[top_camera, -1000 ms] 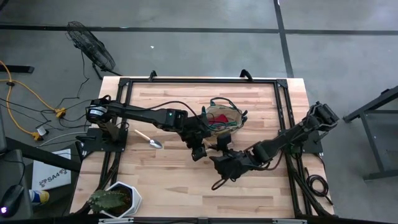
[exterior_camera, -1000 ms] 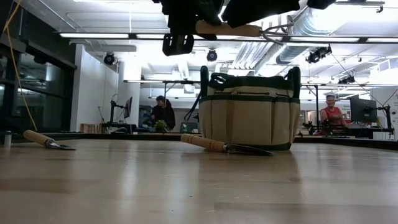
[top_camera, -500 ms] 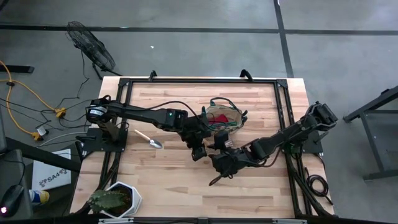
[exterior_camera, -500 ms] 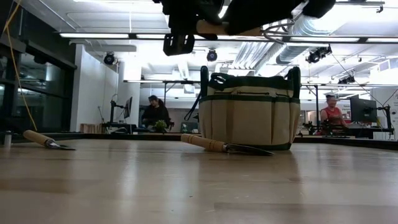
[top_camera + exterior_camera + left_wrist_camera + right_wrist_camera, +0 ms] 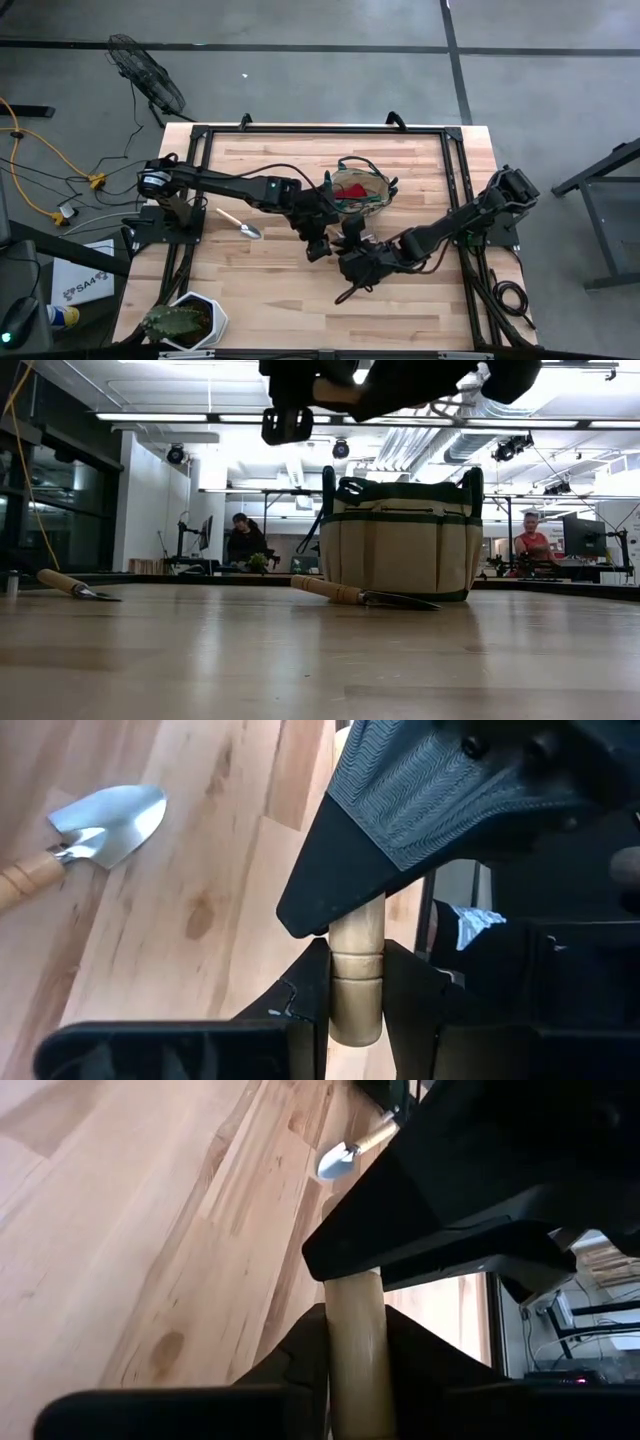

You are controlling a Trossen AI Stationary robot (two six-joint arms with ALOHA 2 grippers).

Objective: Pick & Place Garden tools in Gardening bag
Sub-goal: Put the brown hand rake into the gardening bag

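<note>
Both grippers meet high above the table's middle on one wooden-handled rake (image 5: 335, 392). My left gripper (image 5: 318, 245) and my right gripper (image 5: 352, 266) are each shut on its handle, fingertip to fingertip. The khaki gardening bag (image 5: 362, 190) stands upright just beyond them, with a red lump (image 5: 352, 188) inside. One trowel (image 5: 240, 225) lies flat on the table to the left. A second trowel (image 5: 360, 596) lies in front of the bag, hidden under the arms in the high view. My left gripper pinches the rake's wooden handle near its grooved free end (image 5: 357, 982) between its two fingers. The fingers slant downward and lie across the handle. The rake is lifted well clear of the table. My right gripper pinches the same handle (image 5: 355, 1342) between its two fingers, right beside my left gripper's fingers. It comes slanting down from the table's right, and its fingers lie across the handle.
A cactus in a white hexagonal pot (image 5: 190, 320) stands at the near left corner. Black frame rails (image 5: 320, 130) run along the table's edges. Bare wood lies near the front edge (image 5: 400, 310). People sit at desks in the room beyond the table.
My right gripper has edged toward my left gripper and slightly down onto the rake's handle, covering most of it in the low view. The rake stays where it was, high above the table.
</note>
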